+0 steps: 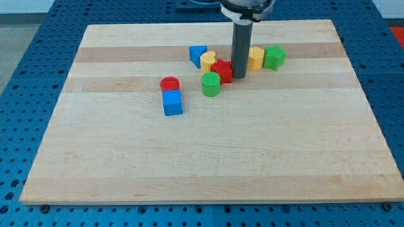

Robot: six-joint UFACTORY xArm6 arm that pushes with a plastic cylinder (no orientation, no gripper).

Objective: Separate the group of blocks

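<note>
My tip [240, 77] rests on the board right against the right side of a red star-shaped block [221, 70]. A yellow heart-shaped block [208, 60] touches the red one at its upper left, and a blue triangular block [198, 55] sits just left of the yellow heart. A green cylinder [211, 84] stands just below the red block. Right of the rod are a yellow hexagonal block [255, 58] and a green star-shaped block [274, 57], side by side. Further left, a red cylinder [170, 84] touches the top of a blue cube [172, 103].
The wooden board [208, 151] lies on a blue perforated table [25, 50]. The rod [241, 47] rises from the tip to the arm's dark mount at the view's top.
</note>
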